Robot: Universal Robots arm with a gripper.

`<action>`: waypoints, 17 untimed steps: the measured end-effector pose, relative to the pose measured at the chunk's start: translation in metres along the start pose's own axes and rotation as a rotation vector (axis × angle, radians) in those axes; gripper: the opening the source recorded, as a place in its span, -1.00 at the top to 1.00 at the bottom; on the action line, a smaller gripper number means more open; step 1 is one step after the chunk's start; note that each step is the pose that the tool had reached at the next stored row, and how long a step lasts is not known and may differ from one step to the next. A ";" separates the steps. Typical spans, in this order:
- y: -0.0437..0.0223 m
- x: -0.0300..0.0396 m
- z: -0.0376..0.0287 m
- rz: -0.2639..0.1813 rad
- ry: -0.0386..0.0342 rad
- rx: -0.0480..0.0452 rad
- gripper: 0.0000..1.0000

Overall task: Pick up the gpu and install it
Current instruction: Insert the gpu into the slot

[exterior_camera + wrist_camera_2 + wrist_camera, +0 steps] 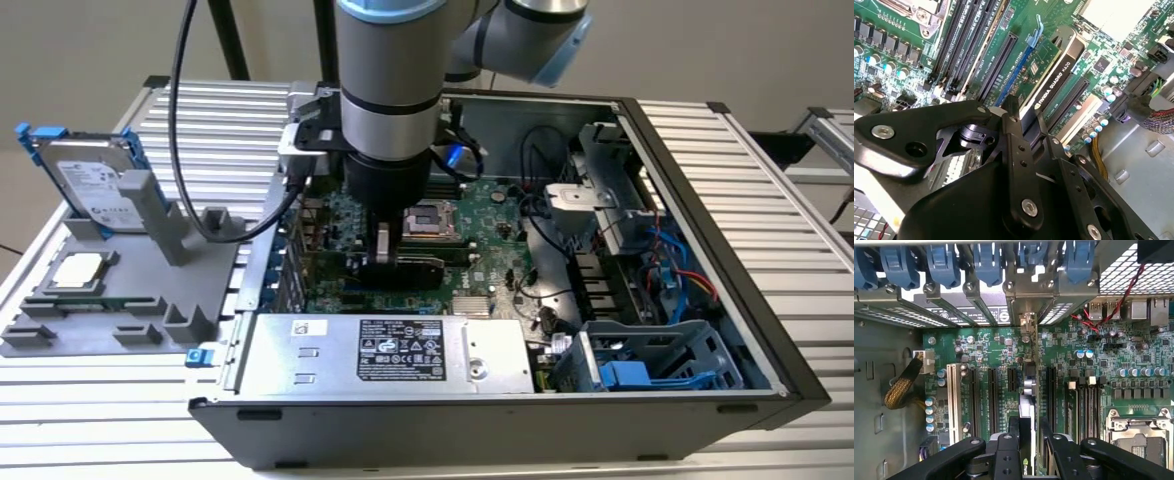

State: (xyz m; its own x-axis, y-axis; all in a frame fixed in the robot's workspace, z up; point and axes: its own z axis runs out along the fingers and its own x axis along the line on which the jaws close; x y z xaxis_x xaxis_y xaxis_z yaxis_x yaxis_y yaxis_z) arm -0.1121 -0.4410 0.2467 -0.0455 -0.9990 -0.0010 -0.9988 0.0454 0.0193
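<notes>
The gpu [400, 272] stands on edge over the motherboard [497, 215] inside the open computer case, its black cooler facing outward. My gripper [384, 245] reaches down from above and is shut on the card's upper edge. In the first wrist view the gpu [1027, 390] is seen edge-on between my fingers [1004, 445], running along an expansion slot, its silver bracket [1027, 320] at the case's rear slot opening. The second wrist view has the black cooler side of the gpu [1051, 82] leading away from my gripper [1006, 112], beside a blue slot [1021, 65].
A silver power supply [387, 350] fills the case's front. Cables and a drive cage [654, 360] crowd the exterior view's right. Outside the case, a grey fixture [120, 300] holds a hard drive with blue rails [91, 185] and a square CPU chip [78, 270].
</notes>
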 end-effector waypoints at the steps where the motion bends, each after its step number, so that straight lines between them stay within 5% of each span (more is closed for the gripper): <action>1: 0.0001 -0.0001 0.0002 0.000 -0.0005 -0.0001 1.00; 2: 0.0001 0.0000 0.0004 0.000 -0.0007 0.0004 -1.00; 5: 0.0000 0.0000 -0.0002 0.000 0.0008 0.0001 -1.00; 12: 0.0005 0.0000 -0.0309 0.000 0.0012 0.0000 -1.00; 14: 0.0005 -0.0002 -0.0325 0.000 0.0009 0.0002 -1.00; 15: 0.0005 -0.0003 -0.0325 0.000 0.0009 0.0002 1.00; 17: 0.0006 -0.0005 -0.0325 0.000 0.0010 0.0001 1.00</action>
State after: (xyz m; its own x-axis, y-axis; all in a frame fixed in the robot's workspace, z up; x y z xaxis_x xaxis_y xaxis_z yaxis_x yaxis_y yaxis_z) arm -0.1120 -0.4405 0.2793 -0.0453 -0.9990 0.0001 -0.9988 0.0453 0.0192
